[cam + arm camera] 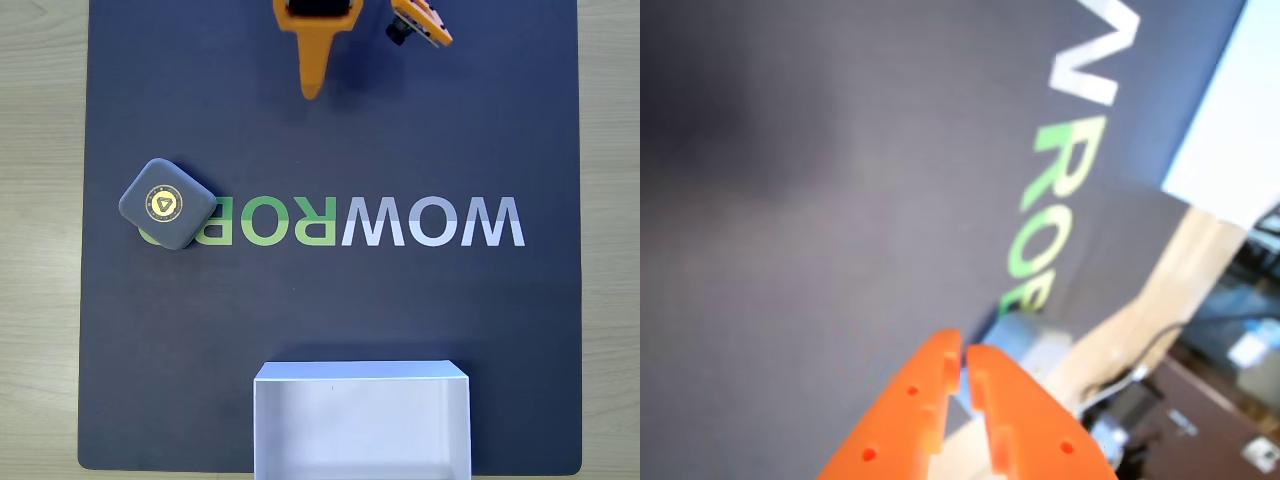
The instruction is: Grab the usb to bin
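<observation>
- Lying across the table, dark mat [330, 120] carrying the lettering.
- Sitting at the near edge in the fixed view, the bin [361, 373], white, nothing in it.
- Resting at the left of the mat, the usb [166, 204], turned diamond-wise, well apart from the bin.
- Hanging at the far edge, gripper [964, 362], fingers nearly together, holding nothing; the usb lying to the left and nearer.

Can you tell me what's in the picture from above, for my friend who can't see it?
A small grey usb case with a yellow emblem sits on a dark mat, covering the end of the printed word WOWROBO. A white bin waits at the bottom edge, and the orange claw pokes in from the top.
</observation>
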Controlling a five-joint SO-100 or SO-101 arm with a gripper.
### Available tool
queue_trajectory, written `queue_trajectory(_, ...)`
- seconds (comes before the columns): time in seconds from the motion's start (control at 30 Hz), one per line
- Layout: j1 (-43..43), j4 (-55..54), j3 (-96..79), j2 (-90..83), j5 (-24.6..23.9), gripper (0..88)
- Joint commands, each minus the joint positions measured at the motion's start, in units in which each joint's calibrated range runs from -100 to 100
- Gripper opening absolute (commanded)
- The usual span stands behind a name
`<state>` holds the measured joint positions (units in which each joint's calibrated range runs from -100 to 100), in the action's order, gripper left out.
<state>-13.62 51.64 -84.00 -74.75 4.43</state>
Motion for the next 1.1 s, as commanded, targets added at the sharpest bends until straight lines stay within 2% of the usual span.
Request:
queue_trajectory(0.0, -1.87, -1.75, 12.10, 13.07, -0.33, 1.0)
queue_trajectory(0.17, -5.74, 0.35, 28.27, 31.55, -0.33, 1.0)
queue_trajectory(0.47, -13.15, 28.81, 62.23, 61.05, -0.64, 1.4)
queue_trajectory(0.63, -17.78, 29.24, 72.08, 70.38, -4.11, 1.4)
queue_trajectory(1.07, -22.07, 29.16, 93.49, 92.85, -4.27, 1.4)
